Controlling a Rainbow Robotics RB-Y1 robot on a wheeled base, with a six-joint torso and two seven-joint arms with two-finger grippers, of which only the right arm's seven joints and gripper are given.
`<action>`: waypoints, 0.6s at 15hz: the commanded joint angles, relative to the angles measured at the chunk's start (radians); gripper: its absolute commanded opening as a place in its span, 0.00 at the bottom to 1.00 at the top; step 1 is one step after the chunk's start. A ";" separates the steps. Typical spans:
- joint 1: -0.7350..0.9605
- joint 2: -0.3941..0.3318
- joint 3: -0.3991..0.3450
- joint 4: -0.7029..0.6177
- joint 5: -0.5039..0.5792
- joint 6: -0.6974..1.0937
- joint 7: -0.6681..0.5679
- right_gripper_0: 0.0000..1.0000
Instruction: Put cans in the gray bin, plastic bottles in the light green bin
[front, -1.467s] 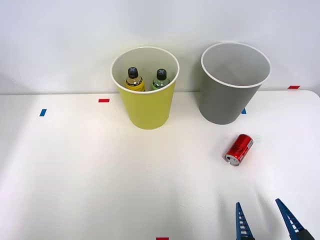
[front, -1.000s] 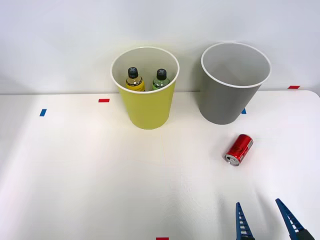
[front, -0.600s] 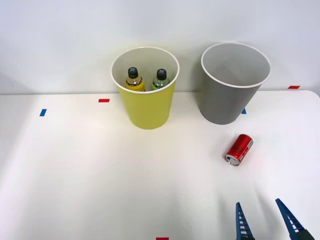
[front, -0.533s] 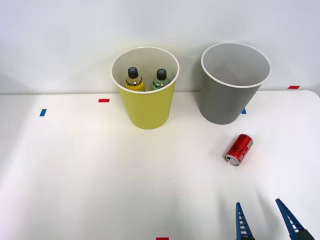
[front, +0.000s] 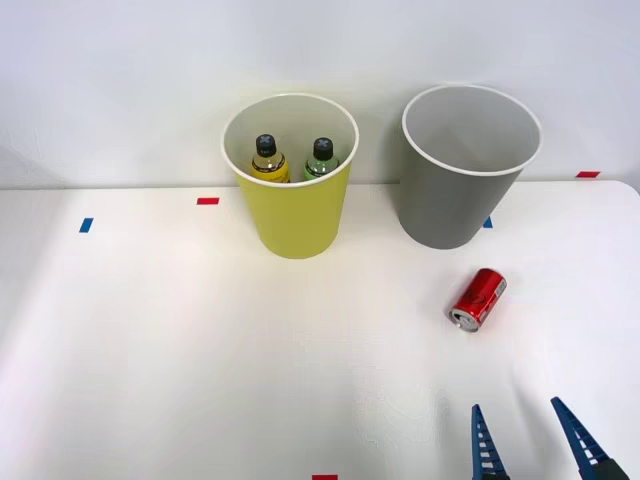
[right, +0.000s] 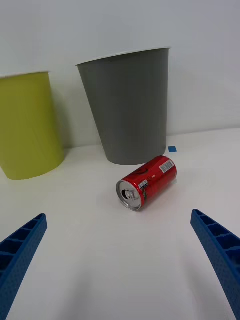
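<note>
From the front view, the sorting looks mostly done: the yellow-bodied bottle (front: 267, 160) and the green-bodied bottle (front: 321, 160) stand upright side by side inside the light green bin (front: 295, 215), at the far side of the white counter (front: 180, 340). To its right, apart from it, the gray bin (front: 455, 205) shows a pale inside with nothing visible in it. What is left, by my reading, is the red can (front: 477, 298), lying on its side on the counter just near of the gray bin. The right claw (front: 530, 440) sits at the near right edge, fingers spread apart and holding nothing, well short of the can. In the right wrist view, the claw's blue ribbed fingers (right: 22, 250) stand wide apart, the can (right: 147, 182) lies between and beyond them, silver end toward the camera, with the gray bin (right: 127, 110) close behind it and the light green bin (right: 27, 125) beside that.
</note>
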 joint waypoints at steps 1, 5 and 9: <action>0.000 0.000 0.000 0.000 0.000 0.000 0.000 1.00; -0.009 0.002 -0.003 0.037 0.003 0.018 0.002 1.00; -0.028 0.009 -0.037 0.049 -0.032 0.015 0.018 1.00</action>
